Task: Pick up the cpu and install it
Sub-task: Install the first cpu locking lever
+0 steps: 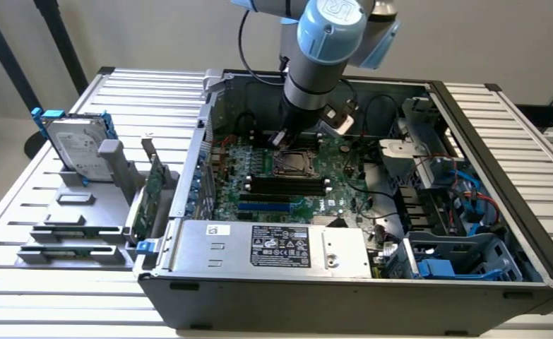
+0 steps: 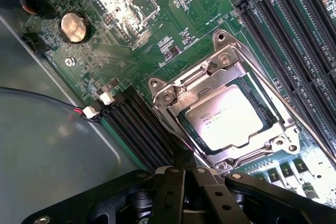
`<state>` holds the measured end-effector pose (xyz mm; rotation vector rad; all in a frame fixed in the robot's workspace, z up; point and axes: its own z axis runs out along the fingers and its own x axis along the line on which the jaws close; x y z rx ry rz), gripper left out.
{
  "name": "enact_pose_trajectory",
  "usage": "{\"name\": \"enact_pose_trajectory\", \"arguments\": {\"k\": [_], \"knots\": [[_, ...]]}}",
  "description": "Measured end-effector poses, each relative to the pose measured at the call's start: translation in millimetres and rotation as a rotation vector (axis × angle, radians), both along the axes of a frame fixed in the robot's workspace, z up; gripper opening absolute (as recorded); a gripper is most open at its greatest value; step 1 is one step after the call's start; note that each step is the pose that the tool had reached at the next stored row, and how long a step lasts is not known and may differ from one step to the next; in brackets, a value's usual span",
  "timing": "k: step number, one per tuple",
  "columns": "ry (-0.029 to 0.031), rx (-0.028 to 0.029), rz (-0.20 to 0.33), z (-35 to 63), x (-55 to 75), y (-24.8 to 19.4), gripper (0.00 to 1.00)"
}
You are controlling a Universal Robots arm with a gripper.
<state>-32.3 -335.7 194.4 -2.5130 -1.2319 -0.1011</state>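
Black and pressed together, the two fingers of the gripper [image 2: 185, 167] have nothing visible between them. In the wrist view their tips hang just beside the rim of the bright steel socket frame [image 2: 173, 98], but I cannot tell whether they touch it. Inside that frame lies the cpu [image 2: 231, 121] – a small flat square chip with a dull silver top plate, sitting level in the socket and not gripped.

In the exterior view the gripper [image 1: 284, 140] reaches down from the pale blue and grey robot arm [image 1: 318, 49] into the open dark grey computer case [image 1: 352, 300]. Its tip is just above the socket frame [image 1: 295, 161] on the green motherboard [image 1: 257, 194].

Take the socket as the centre of a dial in the exterior view:
- The long black memory slots [image 1: 281, 185] lie close by at six o'clock.
- Farther out on the same line is the big silver box with a black label [image 1: 276, 244].
- The blue plastic drive cage [image 1: 455, 261] sits near four o'clock.
- The silver rectangular hard drive with blue rails [image 1: 73, 148] stands at nine o'clock, well outside the case – upright on a grey stand on the slatted metal table [image 1: 50, 296].

A round silver coin battery [image 2: 73, 27] sits on the board, well apart from the socket.
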Motion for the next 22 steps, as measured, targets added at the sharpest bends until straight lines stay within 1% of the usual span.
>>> {"name": "enact_pose_trajectory", "arguments": {"k": [4,13,22], "knots": [[0.0000,-0.0007,-0.007,0.0,0.7,0.0,0.11],[0.0001,-0.0049,-0.028,0.0,2.2,0.0,0.11],[0.0000,-0.0078,-0.043,0.0,4.4,0.0,0.11]]}}
